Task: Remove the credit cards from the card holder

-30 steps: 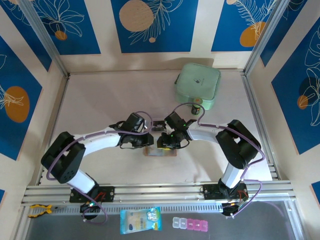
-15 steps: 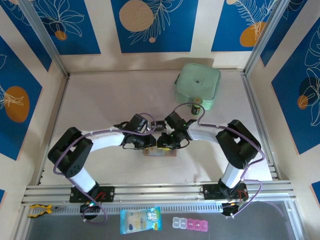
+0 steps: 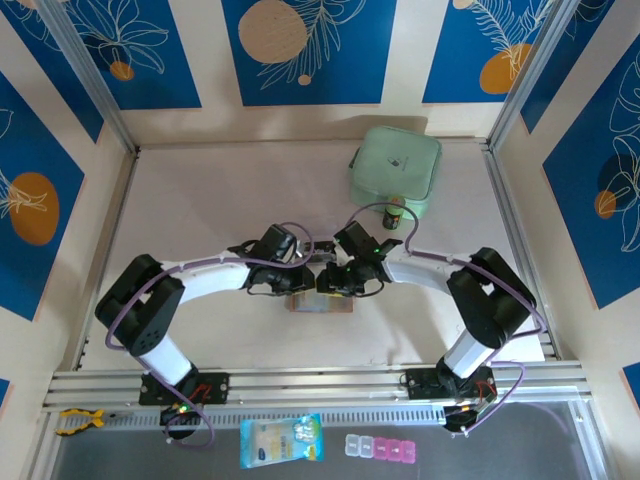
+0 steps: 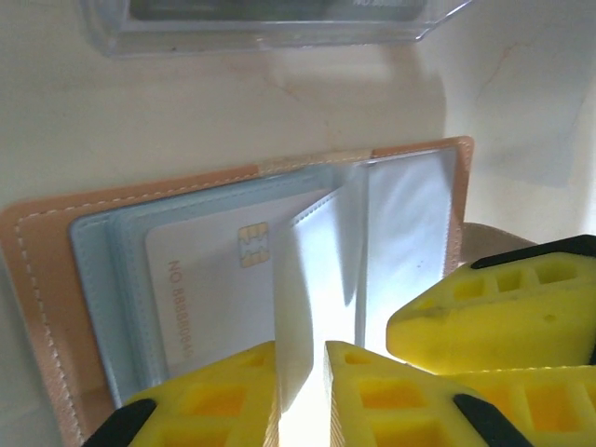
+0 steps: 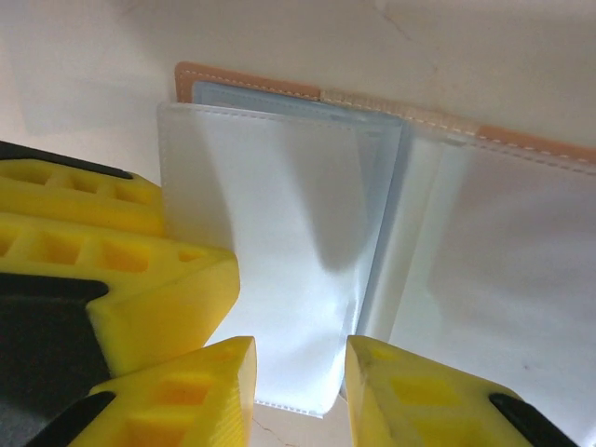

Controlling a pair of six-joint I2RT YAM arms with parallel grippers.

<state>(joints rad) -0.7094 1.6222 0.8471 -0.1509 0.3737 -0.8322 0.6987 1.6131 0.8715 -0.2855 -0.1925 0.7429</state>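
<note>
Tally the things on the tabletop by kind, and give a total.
card holder: 1
card in its sleeve: 1
clear plastic case: 1
mint-green pouch: 1
small dark item by the pouch: 1
Total: 5

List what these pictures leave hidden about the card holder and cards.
- Left wrist: card's lower end sits behind the left gripper; clear case is cut off by the top edge.
- Right wrist: frosted plastic sleeve hides any card inside; right gripper's grip on it is unclear.
- Top view: card holder lies mostly under both grippers.
</note>
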